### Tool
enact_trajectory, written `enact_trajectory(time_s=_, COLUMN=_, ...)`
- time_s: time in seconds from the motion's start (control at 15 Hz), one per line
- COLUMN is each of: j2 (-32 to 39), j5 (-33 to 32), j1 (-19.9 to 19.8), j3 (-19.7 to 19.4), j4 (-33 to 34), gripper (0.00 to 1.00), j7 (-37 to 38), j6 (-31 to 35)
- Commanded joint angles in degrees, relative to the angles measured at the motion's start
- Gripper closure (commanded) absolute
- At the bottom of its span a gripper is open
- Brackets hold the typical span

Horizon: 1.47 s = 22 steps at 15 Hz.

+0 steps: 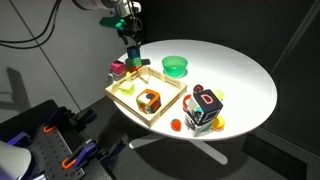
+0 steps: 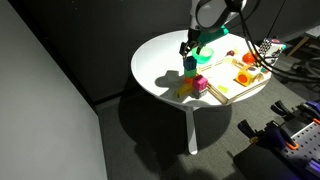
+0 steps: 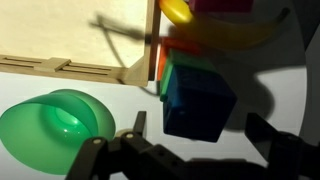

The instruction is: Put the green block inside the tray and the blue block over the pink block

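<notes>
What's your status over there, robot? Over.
Gripper straddling small plain blue cube, grip unclear. Blue cube not yet on small pink cube. Round green bowl close alongside; pale wooden tray edge nearby.

A blue block (image 3: 200, 100), green bowl (image 3: 55, 125), pale wood tray (image 3: 60, 63), white table (image 1: 240, 80)

Lab (dark backdrop (image 1: 285, 40), loose cables (image 1: 30, 35)).
</notes>
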Motion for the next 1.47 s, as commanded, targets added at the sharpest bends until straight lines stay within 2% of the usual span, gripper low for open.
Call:
enact_trajectory(time_s=0.0, j2=1.76, j5=-1.8, j1=1.17, j3=-1.02, j4=2.5, gripper=0.0, j7=1.71, j6=-1.46)
enact_trajectory(time_s=0.33, j2=2.95, j5=-1.98, j1=1.63, j3=-1.46, j4=3.23, gripper=0.0, j7=1.42, j6=-1.83)
enact_trajectory(time_s=0.4, j2=3.07, j5=-1.97, j1=1.6, j3=-1.44, j4=3.3, gripper=0.25, j7=1.2, j6=-2.0)
enact_trajectory(time_s=0.47, j2=3.17, j5=-2.13, j1=1.68, j3=-1.54, j4=3.36, gripper=0.26, j7=1.19, j6=-2.09)
enact_trajectory(time_s=0.73, j2=2.42, j5=-2.2, j1=1.79, j3=-1.08, j4=2.99, gripper=0.6, j7=0.42, j6=-2.61)
enact_trajectory(time_s=0.8, j2=1.99, j5=-2.2, j1=1.89, j3=-0.92, j4=2.86, gripper=0.65, j7=0.19, j6=-2.91)
enact_trajectory(time_s=1.0, j2=1.16, j5=-1.9, j1=2.09, j3=-0.41, j4=2.68, gripper=0.69, j7=-0.34, j6=-3.63)
enact_trajectory(time_s=1.4, j2=-1.7, j5=-1.78, j1=2.43, j3=0.26, j4=0.33, gripper=0.69, j7=-0.19, j6=-7.18)
